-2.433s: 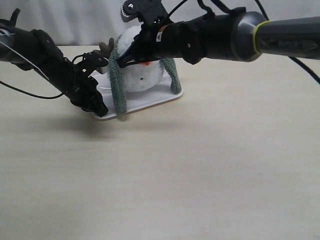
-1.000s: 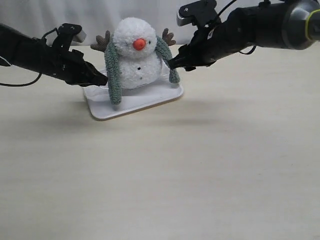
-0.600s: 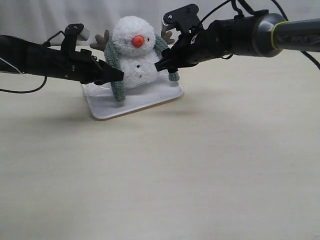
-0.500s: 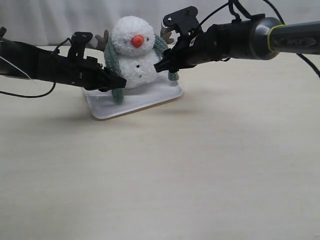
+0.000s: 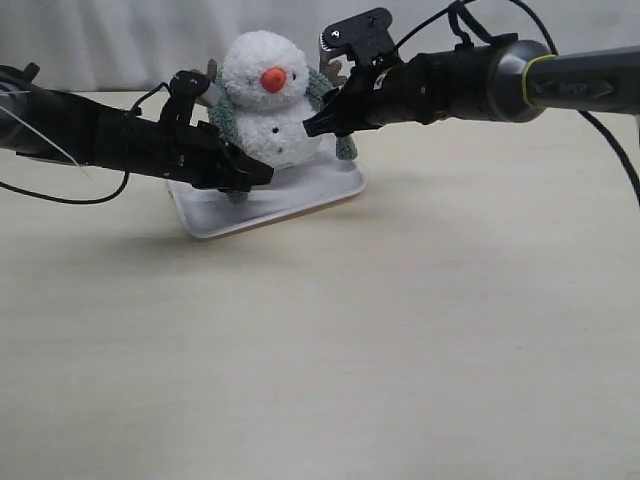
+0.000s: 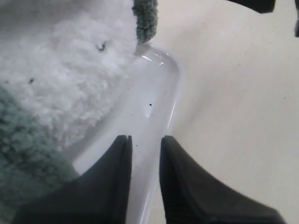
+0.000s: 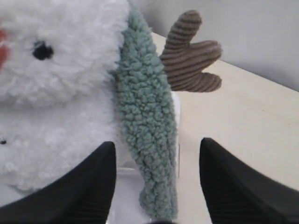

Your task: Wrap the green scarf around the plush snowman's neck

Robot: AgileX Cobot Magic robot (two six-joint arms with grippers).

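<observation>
The plush snowman (image 5: 266, 110) stands upright on a white tray (image 5: 262, 215). The green scarf (image 5: 346, 148) lies behind its neck and hangs down both sides. My left gripper (image 5: 263, 175) reaches low across the tray in front of the body. In the left wrist view this gripper (image 6: 145, 140) has a narrow gap with only tray (image 6: 156, 93) showing in it, and the scarf (image 6: 18, 163) lies beside one finger. My right gripper (image 5: 309, 125) is at the snowman's other side. In the right wrist view it (image 7: 157, 142) stands wide open, with the hanging scarf strand (image 7: 147, 121) between its fingers, untouched.
A brown twig arm (image 7: 191, 51) sticks out behind the scarf strand. The tray sits at the back of a pale wooden table (image 5: 400, 330), with a white backdrop behind it. Both arms reach in from the sides at snowman height.
The left gripper slid right along the tray, from beside the scarf to in front of the body, and its jaws parted. The right gripper moved left, closer to the hanging strand.
</observation>
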